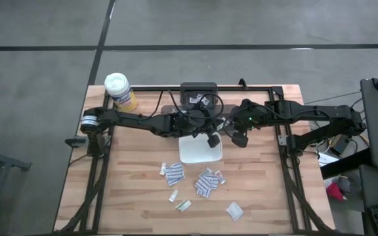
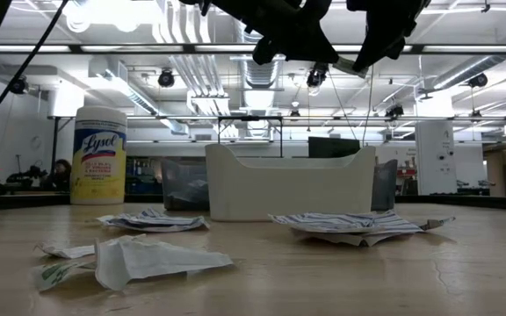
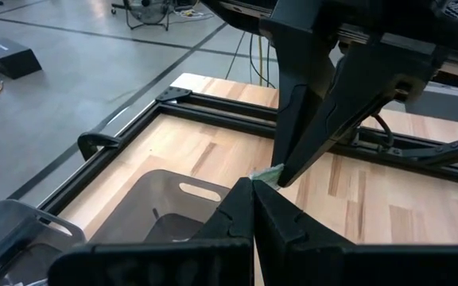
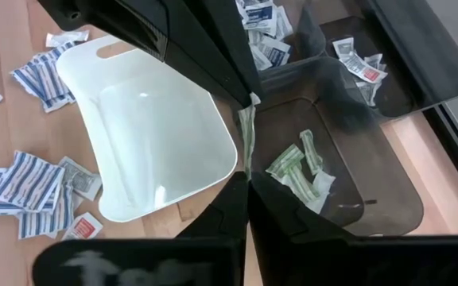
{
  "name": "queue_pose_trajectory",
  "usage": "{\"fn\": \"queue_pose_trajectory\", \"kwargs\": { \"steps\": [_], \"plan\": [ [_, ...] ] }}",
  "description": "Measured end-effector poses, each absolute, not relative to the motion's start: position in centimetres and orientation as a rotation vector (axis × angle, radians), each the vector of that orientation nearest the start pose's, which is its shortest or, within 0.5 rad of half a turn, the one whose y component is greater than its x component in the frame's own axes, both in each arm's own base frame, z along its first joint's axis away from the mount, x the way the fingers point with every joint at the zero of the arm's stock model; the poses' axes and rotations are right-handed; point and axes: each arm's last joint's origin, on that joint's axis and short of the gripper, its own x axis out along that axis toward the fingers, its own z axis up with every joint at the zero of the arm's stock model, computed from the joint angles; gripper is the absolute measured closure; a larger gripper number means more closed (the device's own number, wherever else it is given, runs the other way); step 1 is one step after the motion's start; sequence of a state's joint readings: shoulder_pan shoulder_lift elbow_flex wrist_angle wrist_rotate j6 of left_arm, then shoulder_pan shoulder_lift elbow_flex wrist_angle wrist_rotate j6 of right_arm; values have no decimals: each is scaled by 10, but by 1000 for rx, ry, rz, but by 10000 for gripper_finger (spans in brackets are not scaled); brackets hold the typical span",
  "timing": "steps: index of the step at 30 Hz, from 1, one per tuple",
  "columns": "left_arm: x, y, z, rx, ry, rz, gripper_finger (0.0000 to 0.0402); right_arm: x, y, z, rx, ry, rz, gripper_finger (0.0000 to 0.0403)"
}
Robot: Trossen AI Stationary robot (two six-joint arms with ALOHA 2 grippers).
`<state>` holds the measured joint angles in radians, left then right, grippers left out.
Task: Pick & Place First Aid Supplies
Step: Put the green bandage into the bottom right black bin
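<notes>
A greenish packet (image 4: 248, 135) hangs in the air between my two grippers, above the dark clear bins beside the white tray (image 1: 200, 149). My left gripper (image 3: 253, 193) is shut on one end of it, and my right gripper (image 4: 246, 184) is shut on the other end. In the left wrist view the right gripper (image 3: 283, 176) comes in opposite my left one. Several more first aid packets (image 1: 205, 183) lie flat on the wooden table in front of the tray, with another heap (image 1: 174, 174) to their left. My left gripper pinches one end of the greenish packet (image 4: 250, 102) between its two fingertips, and the packet is clear of the table and bins. My right gripper pinches the packet's opposite end (image 4: 247, 165) between its fingertips, slanting down from the table's right; the strip runs straight between both grippers.
Dark clear bins lie under the grippers: one holds green packets (image 4: 300, 171), one blue-printed packets (image 4: 265, 40), one red-printed packets (image 4: 360, 63). A yellow Lysol canister (image 1: 120, 92) stands at the table's far left corner. A black frame (image 3: 213, 107) runs along the table's edges.
</notes>
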<state>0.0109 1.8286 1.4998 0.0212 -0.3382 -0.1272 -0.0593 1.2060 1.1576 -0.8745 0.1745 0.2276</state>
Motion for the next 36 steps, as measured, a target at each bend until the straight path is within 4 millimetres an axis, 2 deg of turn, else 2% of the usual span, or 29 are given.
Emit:
{"fn": "queue_pose_trajectory", "kwargs": {
  "steps": [6,9,20,24,29,33,36],
  "plan": [
    [429,14,307,-65,287,364,400,231,-19,321,161,894,-323,394],
    [429,14,307,-56,293,362,387,231,-19,321,160,893,-328,394],
    [427,16,308,-44,301,396,254,230,-27,321,187,888,-368,395],
    [416,19,313,12,353,547,224,230,-36,320,210,892,-408,395],
    [397,24,319,108,450,734,215,234,-54,312,243,880,-476,395],
    [384,25,323,125,512,782,216,244,-74,301,260,897,-527,395],
    [377,26,316,104,541,794,215,255,-87,286,259,943,-504,395]
  ]
}}
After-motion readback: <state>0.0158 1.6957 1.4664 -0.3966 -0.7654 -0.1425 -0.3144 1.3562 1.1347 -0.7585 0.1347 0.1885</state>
